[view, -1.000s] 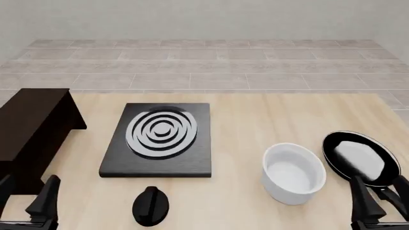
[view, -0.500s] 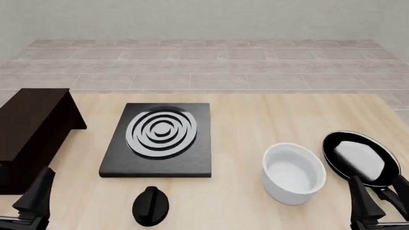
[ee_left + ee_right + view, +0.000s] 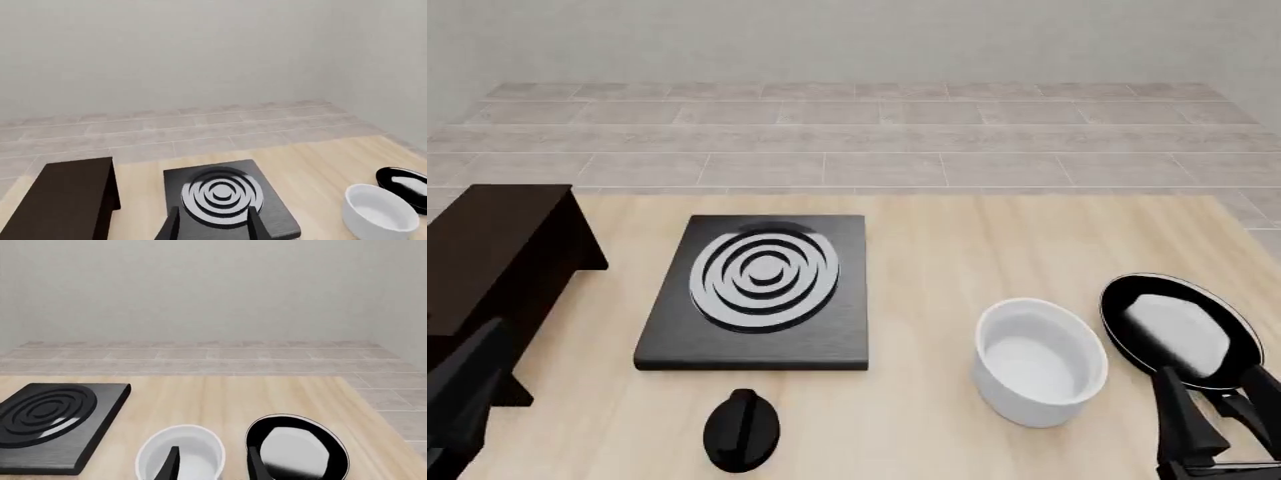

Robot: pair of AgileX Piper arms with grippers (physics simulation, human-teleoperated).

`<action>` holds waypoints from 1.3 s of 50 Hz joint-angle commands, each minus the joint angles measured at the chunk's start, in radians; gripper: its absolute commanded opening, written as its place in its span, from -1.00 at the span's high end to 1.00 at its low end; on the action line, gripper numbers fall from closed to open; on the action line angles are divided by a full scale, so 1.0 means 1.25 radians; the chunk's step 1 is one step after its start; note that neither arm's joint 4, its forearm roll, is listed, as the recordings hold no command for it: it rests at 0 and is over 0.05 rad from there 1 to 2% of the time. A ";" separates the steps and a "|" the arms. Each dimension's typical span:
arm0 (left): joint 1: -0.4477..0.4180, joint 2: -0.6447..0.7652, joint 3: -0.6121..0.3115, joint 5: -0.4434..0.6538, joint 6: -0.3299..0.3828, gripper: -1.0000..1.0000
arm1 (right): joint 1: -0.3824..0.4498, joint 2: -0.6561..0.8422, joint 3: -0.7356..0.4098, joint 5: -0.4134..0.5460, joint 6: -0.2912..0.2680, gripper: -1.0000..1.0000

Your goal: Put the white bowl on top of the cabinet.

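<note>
Sitting untouched on the table between the stove [image 3: 757, 293] and the frying pan [image 3: 1182, 331], the white bowl [image 3: 1038, 362] has yet to be grasped or carried to the cabinet [image 3: 494, 270], while both the left gripper [image 3: 212, 226] and right gripper [image 3: 212, 465] stand spread and empty.

Light wooden tabletop [image 3: 934, 250] carrying five things.
Dark cabinet [image 3: 494, 260] at left, stove [image 3: 761, 290] mid-table, black knob [image 3: 742, 430] before it, white bowl [image 3: 1038, 362] beside frying pan [image 3: 1181, 330] at right.
</note>
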 commanded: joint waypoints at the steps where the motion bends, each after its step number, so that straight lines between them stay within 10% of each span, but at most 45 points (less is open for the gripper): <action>1: -0.091 0.061 -0.102 0.050 -0.009 -1.00 | 0.000 -0.009 -0.001 0.010 0.000 -1.00; 24: -0.279 0.428 -0.218 -0.096 -0.001 -1.00 | 0.000 -0.006 -0.001 0.007 0.001 -1.00; 40: -0.456 0.664 -0.389 -0.046 0.077 -1.00 | 0.000 -0.002 -0.002 0.007 0.006 -1.00; 65: -0.519 0.905 -0.582 0.026 0.179 -1.00 | 0.000 0.002 0.000 0.000 0.003 -1.00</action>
